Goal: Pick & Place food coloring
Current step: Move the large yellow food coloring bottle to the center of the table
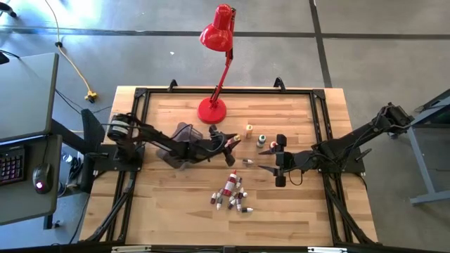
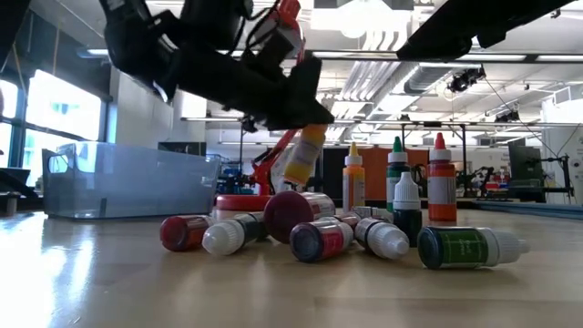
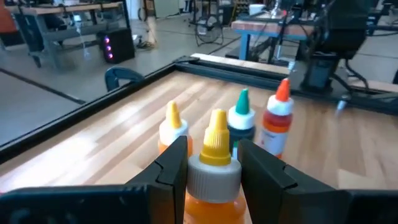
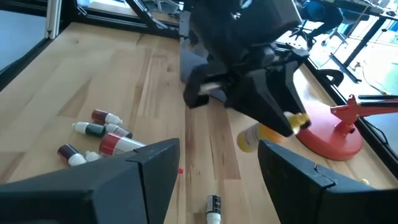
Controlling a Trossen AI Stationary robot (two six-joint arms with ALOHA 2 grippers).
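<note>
My left gripper (image 1: 230, 143) reaches in from the table's left and is shut on an orange food coloring bottle with a yellow cap (image 3: 216, 140), which hangs above the table (image 2: 303, 155). Just beyond it three small bottles stand upright: one yellow-capped (image 3: 172, 127), one green-capped (image 3: 241, 117), one orange-capped (image 3: 278, 121). Several more bottles lie in a pile (image 1: 230, 195) nearer the front edge. My right gripper (image 1: 271, 161) waits open to the right of centre, with nothing between its fingers (image 4: 155, 168). My left gripper pinches the bottle between its two fingers (image 3: 176, 163) at the white collar just under the yellow cap (image 3: 213, 177). The fingers come roughly level from the table's left and lie across the bottle, the cap pointing up above them. The bottle is tilted and clear of the table.
A grey see-through tub (image 2: 127, 178) sits under the left arm at centre left. A red desk lamp (image 1: 212, 109) stands on its round base at the far middle. One small bottle (image 4: 213, 208) lies alone close to my right gripper. A black frame (image 1: 140, 95) borders the table.
</note>
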